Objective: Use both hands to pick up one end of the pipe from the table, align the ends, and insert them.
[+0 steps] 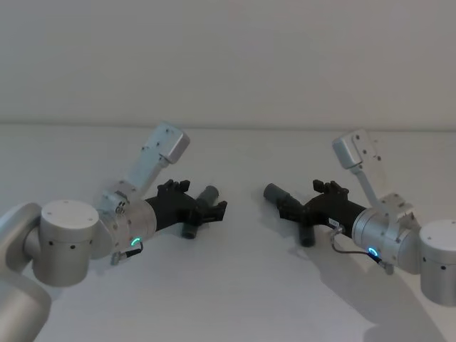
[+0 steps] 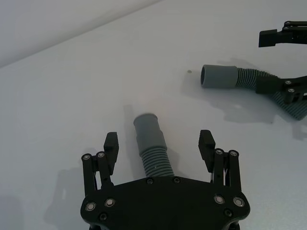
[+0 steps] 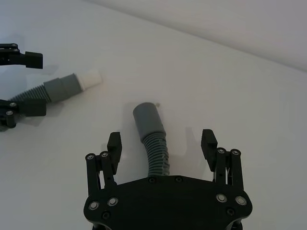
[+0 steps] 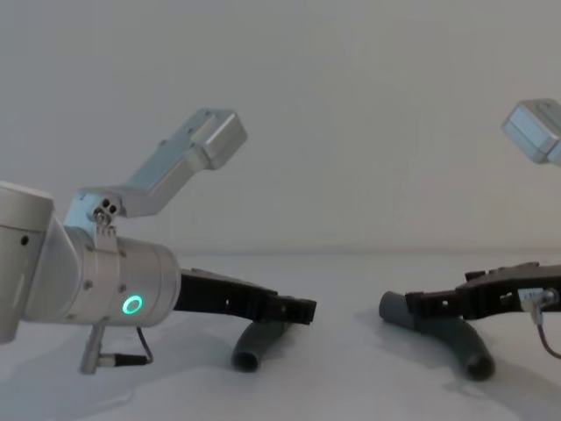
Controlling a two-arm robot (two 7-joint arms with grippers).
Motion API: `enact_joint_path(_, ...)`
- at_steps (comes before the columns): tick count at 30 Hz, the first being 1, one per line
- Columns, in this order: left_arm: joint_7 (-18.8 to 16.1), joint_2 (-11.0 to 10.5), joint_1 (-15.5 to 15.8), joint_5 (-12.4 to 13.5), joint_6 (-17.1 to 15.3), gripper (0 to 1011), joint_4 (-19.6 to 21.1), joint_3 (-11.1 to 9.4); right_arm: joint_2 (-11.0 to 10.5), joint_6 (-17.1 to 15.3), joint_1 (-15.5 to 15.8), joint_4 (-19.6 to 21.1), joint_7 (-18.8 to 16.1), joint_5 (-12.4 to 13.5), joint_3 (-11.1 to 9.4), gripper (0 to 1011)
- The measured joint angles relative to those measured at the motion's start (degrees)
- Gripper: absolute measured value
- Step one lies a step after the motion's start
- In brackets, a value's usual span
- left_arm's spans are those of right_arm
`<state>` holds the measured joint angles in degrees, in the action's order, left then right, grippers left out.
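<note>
Two dark-grey ribbed pipe pieces lie on the white table (image 1: 242,285). My left gripper (image 1: 197,200) (image 2: 159,139) is open, with the left pipe piece (image 1: 209,194) (image 2: 152,148) lying between its spread fingers and clear of both. Seen from the right wrist, this piece (image 3: 61,88) has a white tip (image 3: 91,78). My right gripper (image 1: 306,203) (image 3: 162,140) is open too, straddling the right pipe piece (image 1: 276,192) (image 3: 151,129) without touching it. That piece's plain grey socket (image 2: 218,76) points toward the left piece across a gap. In the chest view both pieces (image 4: 259,344) (image 4: 460,342) rest low on the table under the grippers.
The white table stretches to a plain wall behind. Each wrist's silver camera housing (image 1: 165,144) (image 1: 355,150) rises above its arm. A small dark speck (image 2: 190,72) marks the table near the socket.
</note>
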<state>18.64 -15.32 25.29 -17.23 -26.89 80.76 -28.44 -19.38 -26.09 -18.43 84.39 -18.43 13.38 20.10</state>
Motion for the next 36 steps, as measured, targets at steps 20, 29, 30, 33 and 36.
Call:
enact_joint_path(20, -0.43, 1.11, -0.79, 0.66, -1.26, 1001, -0.54, 0.73, -0.69, -0.78, 0.02, -0.82, -1.74, -0.30, 1.01, 1002)
enact_joint_path(29, -0.31, 1.26, -0.87, 0.85, -2.45, 1001, -0.70, 0.99, -0.61, -0.96, -0.15, -1.28, -1.93, -0.24, 1.29, 1002)
enact_joint_path(30, -0.25, 1.27, -0.88, 0.86, -2.55, 1001, -0.70, 1.01, -0.58, -0.97, -0.17, -1.33, -1.93, -0.22, 1.30, 1002)
enact_joint_path(33, 0.01, 1.26, -0.88, 0.98, -2.95, 1001, -0.73, 1.06, -0.46, -1.02, -0.24, -1.51, -1.93, -0.12, 1.33, 1002)
enact_joint_path(36, 0.19, 1.24, -0.84, 1.09, -3.14, 1001, -0.82, 1.07, -0.32, -1.07, -0.35, -1.68, -1.91, -0.04, 1.36, 1002)
